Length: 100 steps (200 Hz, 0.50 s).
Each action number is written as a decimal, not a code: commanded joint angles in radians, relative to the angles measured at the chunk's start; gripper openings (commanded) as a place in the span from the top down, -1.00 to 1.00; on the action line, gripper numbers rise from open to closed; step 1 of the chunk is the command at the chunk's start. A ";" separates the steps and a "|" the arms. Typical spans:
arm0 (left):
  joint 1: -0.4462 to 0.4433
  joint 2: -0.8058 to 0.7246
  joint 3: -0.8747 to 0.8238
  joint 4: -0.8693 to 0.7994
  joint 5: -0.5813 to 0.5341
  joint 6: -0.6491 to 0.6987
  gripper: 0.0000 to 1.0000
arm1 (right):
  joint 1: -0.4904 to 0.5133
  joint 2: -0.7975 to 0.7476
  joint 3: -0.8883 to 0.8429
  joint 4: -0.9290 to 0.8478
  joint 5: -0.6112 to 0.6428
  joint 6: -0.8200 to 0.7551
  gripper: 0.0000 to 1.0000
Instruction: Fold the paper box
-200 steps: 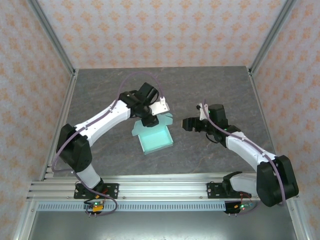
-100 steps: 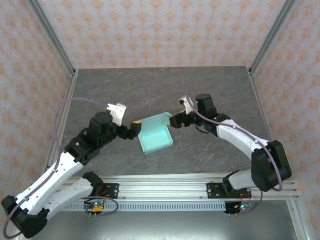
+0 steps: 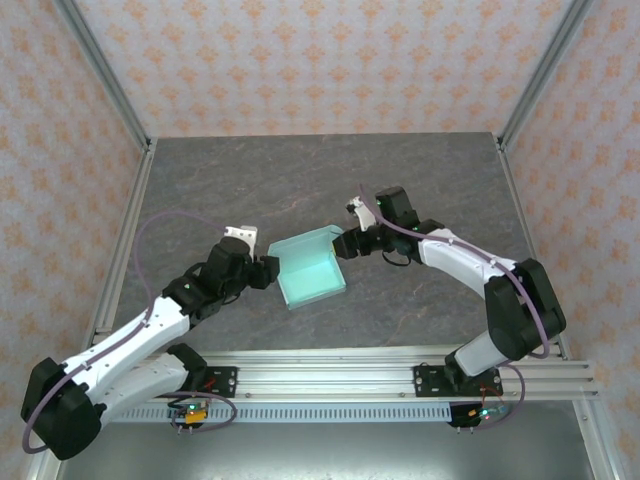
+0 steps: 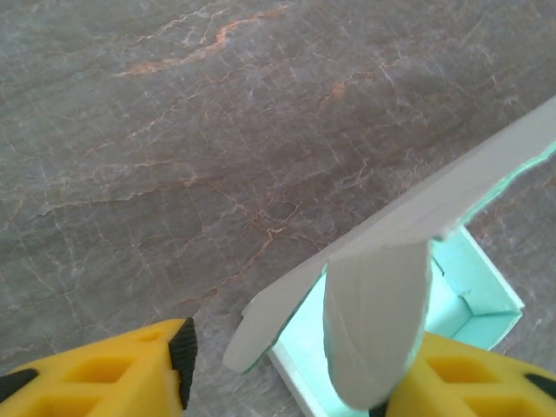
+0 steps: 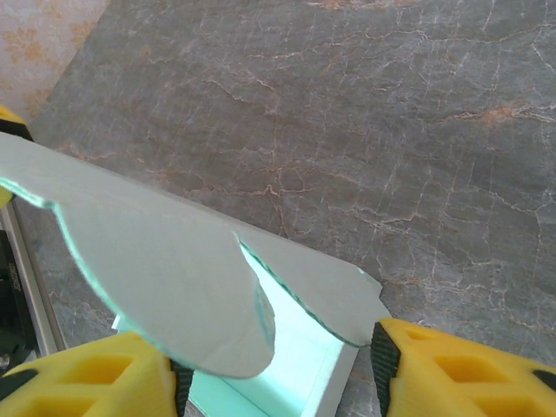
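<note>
Pale mint paper box sits mid-table, between both arms. Tray part looks formed: base flat, side walls up. Lid panel at far edge stands raised, not closed. Left hand at box's left side, fingers apart, rounded side flap between them, not pinched. Right hand at far right corner, fingers also apart around other flap. Left to do, I'd guess: tuck flaps, bring lid down.

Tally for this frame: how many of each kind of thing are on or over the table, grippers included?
paper box: 1
grippers: 2, the left gripper and the right gripper, one at each side of the box
Total: 3
</note>
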 commanded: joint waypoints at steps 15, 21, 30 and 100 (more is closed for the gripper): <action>0.003 0.006 0.005 0.052 -0.008 -0.048 0.20 | 0.017 -0.005 -0.007 0.062 -0.004 0.073 0.08; 0.003 0.006 0.006 0.053 -0.008 -0.053 0.24 | 0.022 -0.006 -0.009 0.063 0.005 0.081 0.09; 0.003 0.006 0.006 0.056 -0.008 -0.062 0.31 | 0.035 -0.011 -0.015 0.064 0.025 0.088 0.10; 0.003 0.046 -0.020 0.111 -0.025 -0.187 0.58 | 0.124 -0.024 -0.031 0.094 0.135 0.157 0.31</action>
